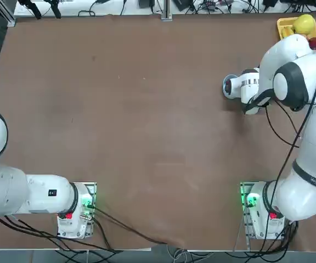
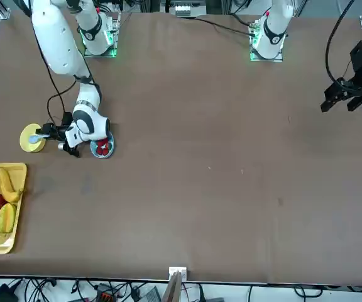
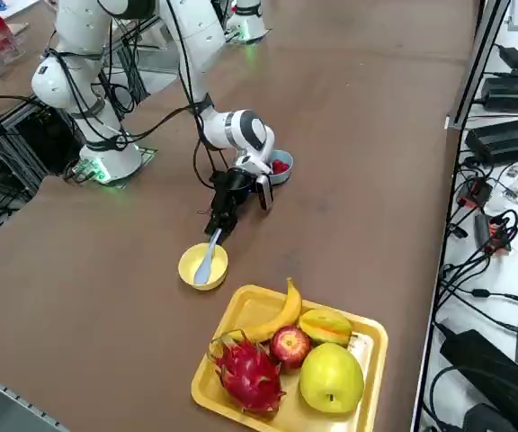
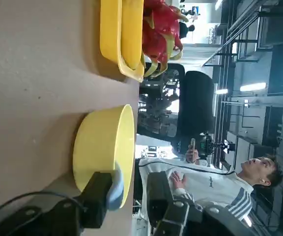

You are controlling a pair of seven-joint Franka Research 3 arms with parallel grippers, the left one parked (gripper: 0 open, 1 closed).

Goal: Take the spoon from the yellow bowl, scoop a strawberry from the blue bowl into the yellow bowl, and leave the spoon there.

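Front view: pale spoon (image 2: 38, 137) across yellow bowl (image 2: 31, 139)

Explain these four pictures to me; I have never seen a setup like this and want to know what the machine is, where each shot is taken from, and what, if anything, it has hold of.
Two white robot arms stand at a brown table; only one works. The shots come from overhead, from across the table, from a raised spot at its side, and from a camera on the working wrist. The right gripper reaches level toward the yellow bowl and is open around the handle of the pale spoon, whose scoop end lies in that bowl. Just behind the wrist sits the blue bowl holding strawberries. Nearby, a yellow tray carries fruit. The wrist shot also catches a person beyond the table.
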